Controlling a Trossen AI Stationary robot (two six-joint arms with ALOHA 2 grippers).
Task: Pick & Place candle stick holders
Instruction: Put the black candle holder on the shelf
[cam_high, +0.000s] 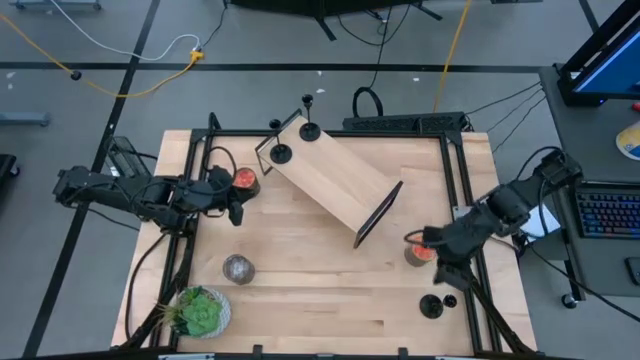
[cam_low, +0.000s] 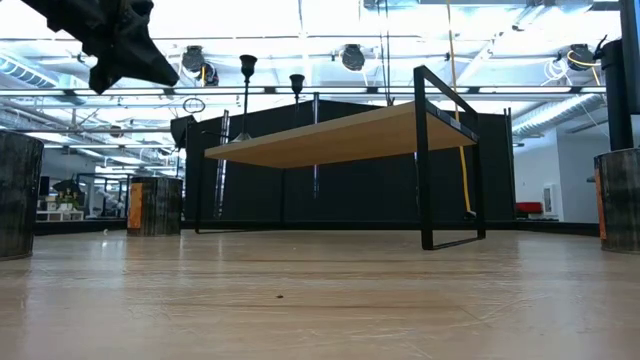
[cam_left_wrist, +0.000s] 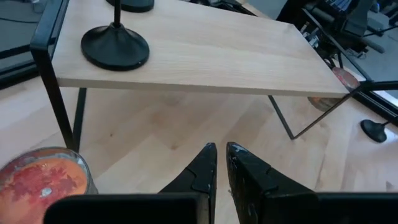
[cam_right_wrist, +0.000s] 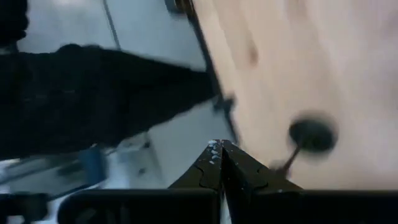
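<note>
Two candle stick holders (cam_high: 281, 153) stand on the far end of a small wooden shelf (cam_high: 335, 180), a light board on a thin black frame set at an angle in the middle of the counter (cam_high: 320, 290). They sit close together near the shelf's back corner, upright on their round bases, which suggests the shelf is the place where the pieces are being gathered. A third holder (cam_high: 433, 306) stands alone on the counter near the front right corner, well apart from the shelf, and reads as the next one to be moved.

The right gripper (cam_high: 447, 272) hangs just beside that lone holder, on its far side; in its wrist view its fingers are pressed together with nothing between them, and the holder's dark base (cam_right_wrist: 312, 134) shows blurred ahead of the tips. It would have to spread before it can take the thin stem.

The left gripper (cam_left_wrist: 221, 163) waits at the counter's left edge, its fingers nearly closed and empty, pointing toward the shelf, whose nearer holder (cam_left_wrist: 115, 46) is plain in its wrist view. A glass jar with a red-orange pattern (cam_high: 245, 180) sits just beside it; a similar one (cam_high: 418, 251) stands near the right gripper. A grey round object (cam_high: 238, 268) and a leafy green plant (cam_high: 199, 311) occupy the front left of the counter, clear of the work.
</note>
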